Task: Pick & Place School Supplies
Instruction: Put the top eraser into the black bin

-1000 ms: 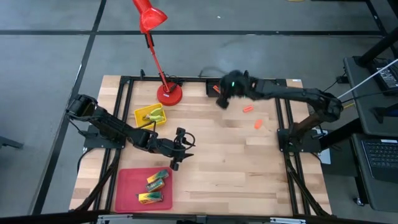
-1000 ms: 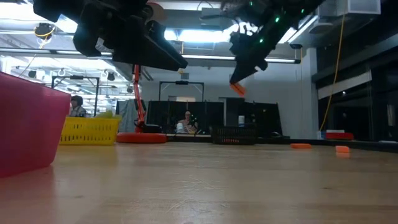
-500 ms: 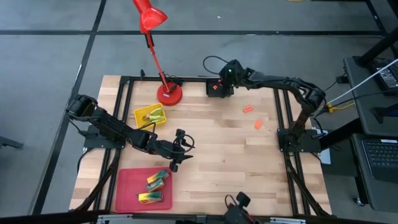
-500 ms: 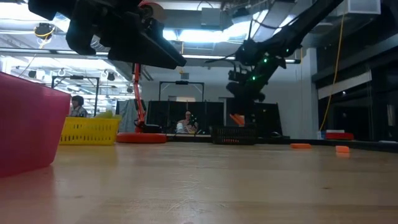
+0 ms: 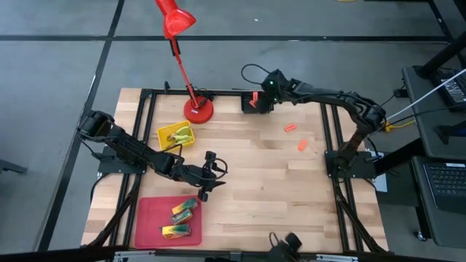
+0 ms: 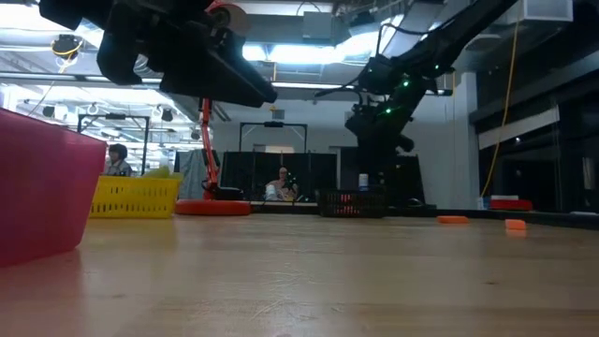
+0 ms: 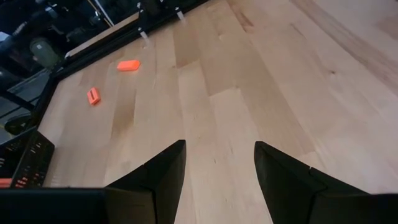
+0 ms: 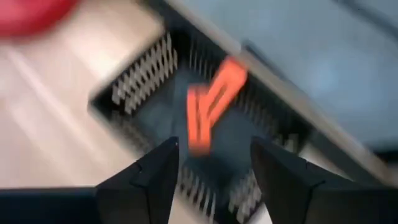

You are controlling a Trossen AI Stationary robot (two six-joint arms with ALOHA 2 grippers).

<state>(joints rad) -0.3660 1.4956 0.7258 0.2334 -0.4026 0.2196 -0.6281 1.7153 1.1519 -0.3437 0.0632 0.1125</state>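
Observation:
My right gripper (image 8: pixel 214 146) hangs open over the black tray (image 5: pixel 251 103) at the table's far edge. Stubby orange pieces (image 8: pixel 211 106) lie inside that tray, below the fingers and apart from them. Two more orange pieces (image 5: pixel 290 127) (image 5: pixel 302 145) lie flat on the wood to the right. My left gripper (image 5: pixel 206 191) is open above bare table (image 7: pixel 214 124), beside the red tray (image 5: pixel 149 218). Green-and-yellow boxes (image 5: pixel 182 212) lie in the red tray. Tools with yellow-green handles (image 5: pixel 178 135) lie in the yellow tray (image 5: pixel 166 140).
The red desk lamp (image 5: pixel 196 109) stands on its round base at the far edge, between the yellow and black trays. A black metal frame (image 5: pixel 331 138) runs along the table's sides. Bare wood spreads across the table's middle and near right.
My right gripper has carried an orange piece toward the far edge and down over the black tray. It has let the piece go there. The piece now lies in the tray.

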